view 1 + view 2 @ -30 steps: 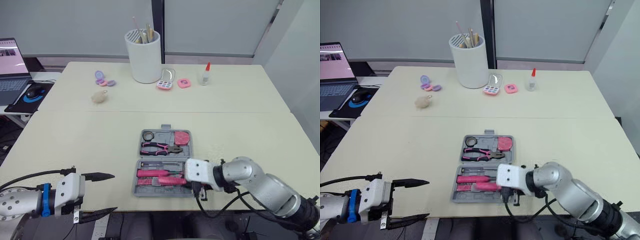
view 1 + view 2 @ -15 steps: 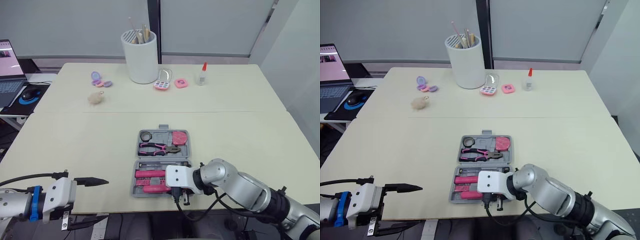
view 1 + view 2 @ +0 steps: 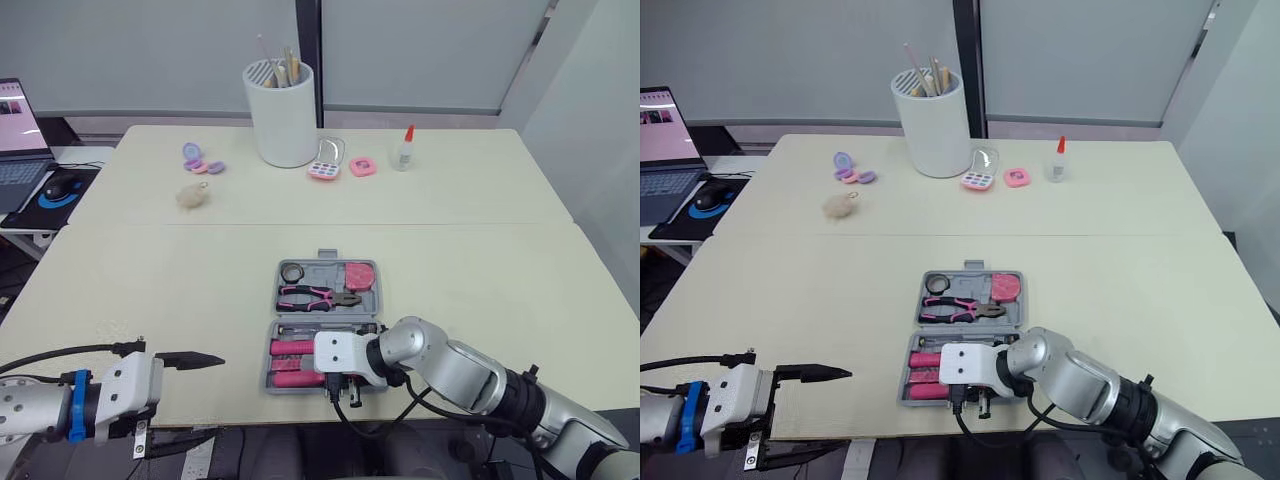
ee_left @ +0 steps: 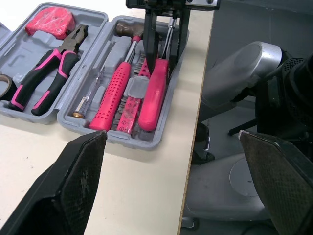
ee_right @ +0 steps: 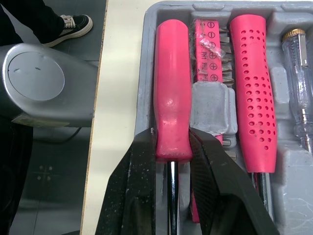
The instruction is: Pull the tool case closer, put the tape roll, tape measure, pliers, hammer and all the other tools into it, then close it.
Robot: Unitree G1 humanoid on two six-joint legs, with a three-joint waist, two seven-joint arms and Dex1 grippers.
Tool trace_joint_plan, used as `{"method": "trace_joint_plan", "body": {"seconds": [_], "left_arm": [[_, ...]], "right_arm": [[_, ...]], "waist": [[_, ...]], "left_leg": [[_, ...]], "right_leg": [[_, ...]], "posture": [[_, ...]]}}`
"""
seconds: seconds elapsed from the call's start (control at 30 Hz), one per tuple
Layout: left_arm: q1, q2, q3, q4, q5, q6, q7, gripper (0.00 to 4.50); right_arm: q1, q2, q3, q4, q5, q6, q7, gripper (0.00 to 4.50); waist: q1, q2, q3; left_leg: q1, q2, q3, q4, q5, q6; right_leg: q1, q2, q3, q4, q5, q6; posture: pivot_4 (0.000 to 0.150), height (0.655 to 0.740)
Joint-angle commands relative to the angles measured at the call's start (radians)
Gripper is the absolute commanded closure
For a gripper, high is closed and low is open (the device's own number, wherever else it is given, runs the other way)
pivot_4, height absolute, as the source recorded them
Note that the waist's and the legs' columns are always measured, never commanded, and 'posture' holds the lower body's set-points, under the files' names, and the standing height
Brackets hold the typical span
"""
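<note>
Cream worktop (image 3: 150, 270): right hand (image 5: 172, 142) is clamping a screwdriver (image 5: 172, 112) in the nearly packed, unclosed tool case (image 3: 322, 272); left hand (image 3: 205, 397) is hovering spread.

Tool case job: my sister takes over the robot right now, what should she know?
Left gripper: jaws open, holding nothing, at the table's near edge, left of the grey plastic tool case.
Right gripper: jaws shut on the pink-handled screwdriver, which lies in its slot along the case's near side.
Done: the case sits open close to the near edge. The black tape roll, pink tape measure, pink-and-black pliers and pink-handled hammer are inside.
Left: let go of the screwdriver, then shut the case.
</note>
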Motion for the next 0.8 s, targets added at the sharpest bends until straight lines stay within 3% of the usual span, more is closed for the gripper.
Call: {"method": "trace_joint_plan", "body": {"seconds": [0.03, 0.07, 0.13, 0.37, 0.53, 0.63, 0.8], "left_arm": [[-0.024, 0.02, 0.006, -0.048, -0.011, 0.03, 0.016, 0.0], [-0.03, 0.021, 0.005, -0.051, -0.011, 0.037, 0.018, 0.0], [-0.035, 0.019, 0.003, -0.057, -0.01, 0.045, 0.02, 0.0], [-0.032, 0.009, -0.003, -0.072, -0.003, 0.051, 0.03, 0.0], [-0.029, 0.004, -0.002, -0.076, -0.003, 0.053, 0.03, 0.0], [-0.032, 0.0, -0.003, -0.074, -0.005, 0.058, 0.034, 0.0], [-0.044, -0.004, -0.013, -0.055, 0.0, 0.054, 0.035, 0.0]], "right_arm": [[-0.008, 0.021, -0.003, -0.007, -0.007, -0.021, -0.001, 3.83], [-0.007, 0.024, -0.004, -0.005, -0.008, -0.021, 0.0, 3.83], [-0.003, 0.039, -0.02, 0.002, -0.012, -0.038, -0.011, 3.1], [-0.024, 0.05, -0.072, -0.006, 0.027, -0.088, 0.044, 1.49], [-0.021, 0.024, -0.153, -0.025, 0.077, -0.19, 0.095, 1.63], [-0.009, 0.011, -0.159, 0.007, 0.069, -0.248, 0.106, 2.15], [0.022, 0.012, -0.1, 0.091, 0.012, -0.356, 0.106, 3.39]], "waist": [[0.0, 0.0, 0.0], [0.0, 0.0, 0.0], [0.0, 0.0, 0.0], [-0.001, 0.0, 0.0], [0.0, 0.0, 0.0], [-0.001, 0.0, 0.0], [0.0, 0.0, 0.0]], "left_leg": [[0.0, 0.0, 0.0, 0.0, 0.0, 0.0], [0.0, 0.0, 0.0, 0.0, 0.0, 0.0], [0.0, 0.0, 0.0, 0.0, 0.0, 0.0], [0.0, 0.0, 0.0, 0.0, 0.0, 0.0], [0.0, 0.0, 0.0, 0.0, 0.0, 0.0], [0.0, 0.0, 0.0, 0.0, 0.0, 0.0], [0.0, 0.0, 0.0, 0.0, 0.0, 0.0]], "right_leg": [[0.0, 0.0, 0.0, 0.0, 0.0, 0.0], [0.0, 0.0, 0.0, 0.0, 0.0, 0.0], [0.0, 0.0, 0.0, 0.0, 0.0, 0.0], [0.0, 0.0, 0.0, 0.0, 0.0, 0.0], [0.0, 0.0, 0.0, 0.0, 0.0, 0.0], [0.0, 0.0, 0.0, 0.0, 0.0, 0.0], [0.0, 0.0, 0.0, 0.0, 0.0, 0.0]], "posture": [[0.15, 0.7376], [0.15, 0.7376], [0.15, 0.7376], [0.15, 0.7376], [0.15, 0.7376], [0.15, 0.7376], [0.15, 0.7376]]}}
